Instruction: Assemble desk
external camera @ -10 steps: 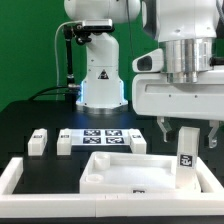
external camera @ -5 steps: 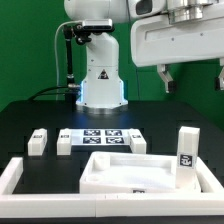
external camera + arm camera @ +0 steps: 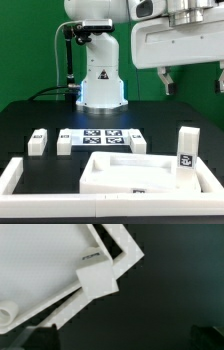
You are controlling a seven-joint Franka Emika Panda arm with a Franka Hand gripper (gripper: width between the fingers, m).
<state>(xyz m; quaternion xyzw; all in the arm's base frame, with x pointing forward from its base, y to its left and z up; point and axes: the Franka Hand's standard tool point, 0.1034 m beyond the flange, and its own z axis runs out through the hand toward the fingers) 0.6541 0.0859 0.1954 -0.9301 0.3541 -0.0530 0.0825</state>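
Tool [image 3: 193, 80] hangs wide open, empty, above the worktop [image 3: 30, 115]; one leg [image 3: 186, 148] stands upright on the tabletop [image 3: 120, 176] corner.

The marker board [image 3: 104, 137] lies flat on the black table [image 3: 30, 115], its four tags facing up. In the exterior view, the long low white border rail [image 3: 14, 177] runs at 6 o'clock from it, with one arm reaching toward 8 o'clock. A green backdrop [image 3: 25, 50] stands at 12 o'clock.

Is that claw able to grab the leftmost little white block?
Probably yes: the exterior view's leftmost leg stands clear of the next leg with nothing over it, and the gripper hangs open, high up.
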